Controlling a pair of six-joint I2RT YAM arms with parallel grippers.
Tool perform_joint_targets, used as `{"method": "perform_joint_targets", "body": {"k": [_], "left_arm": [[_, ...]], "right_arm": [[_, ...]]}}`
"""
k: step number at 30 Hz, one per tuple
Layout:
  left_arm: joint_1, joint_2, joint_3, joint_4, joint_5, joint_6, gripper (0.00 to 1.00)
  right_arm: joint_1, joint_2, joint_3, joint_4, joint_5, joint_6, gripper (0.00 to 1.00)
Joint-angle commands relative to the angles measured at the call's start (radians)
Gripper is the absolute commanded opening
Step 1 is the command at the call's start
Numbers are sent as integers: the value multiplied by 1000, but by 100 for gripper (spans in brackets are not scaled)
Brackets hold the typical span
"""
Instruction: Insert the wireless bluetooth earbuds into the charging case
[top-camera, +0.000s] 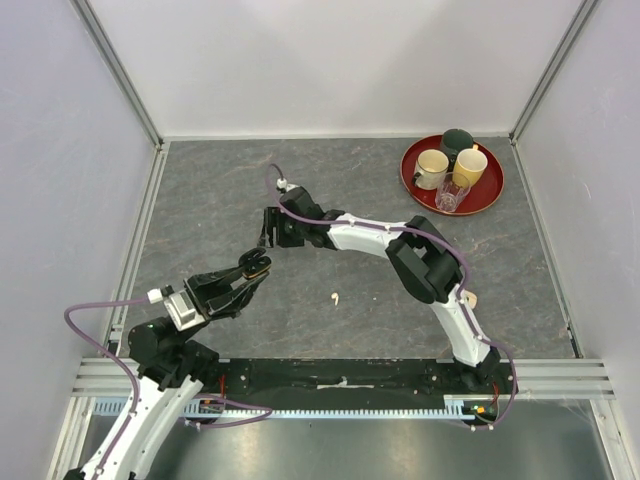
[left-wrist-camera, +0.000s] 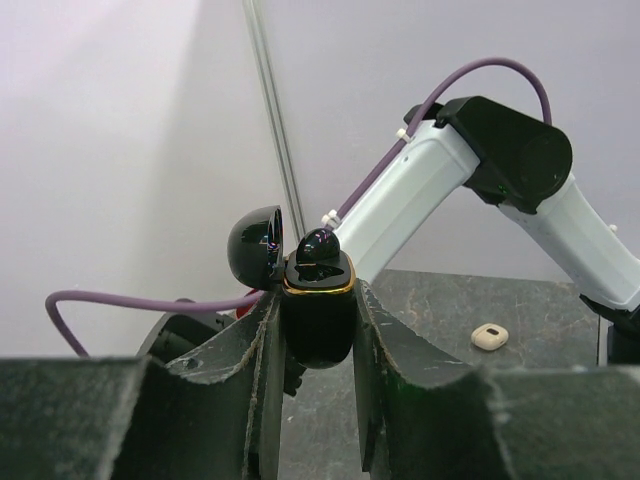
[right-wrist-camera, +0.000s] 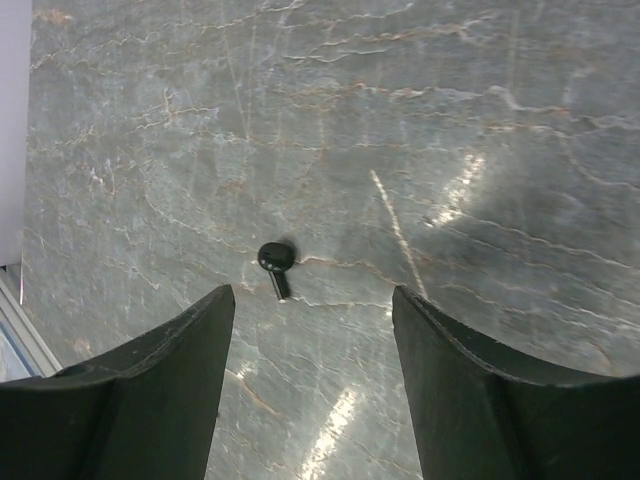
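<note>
A grey, veined table (top-camera: 200, 200) fills the overhead view, and two black-and-white robot arms reach over it from the near edge. The right arm (top-camera: 430, 265) stretches leftward towards the middle, and the left arm (top-camera: 135, 420) rises from the near left corner. Well away from both pincers, in the far right corner, a round red tray (top-camera: 492, 188) holds several cups (top-camera: 432, 167). The left pincer (left-wrist-camera: 318, 300) is clamped on a glossy black charging case (left-wrist-camera: 318, 335) with a gold rim. The case stands upright between the pincer's fingers with its domed lid (left-wrist-camera: 255, 243) swung open to one side. One black earbud (left-wrist-camera: 320, 247) sits in the top of the case. The right pincer (right-wrist-camera: 312, 300) points down at the table with its jaws apart and nothing held. A second black earbud (right-wrist-camera: 276, 258) with a short stem lies on the table, just beyond its fingertips. A cream earbud (top-camera: 335, 298) lies on the table to the right of the left pincer. Another small cream piece (left-wrist-camera: 489, 336) lies further right, beside the right arm's lower link.
</note>
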Motion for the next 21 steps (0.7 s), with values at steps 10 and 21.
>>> {"method": "perform_joint_targets", "body": {"k": [10, 21], "left_arm": [[-2, -20, 62, -9, -8, 52, 2], [-2, -18, 74, -15, 1, 50, 2]], "right_arm": [[35, 66, 104, 29, 51, 3, 70], [36, 69, 121, 33, 45, 6, 72]]}}
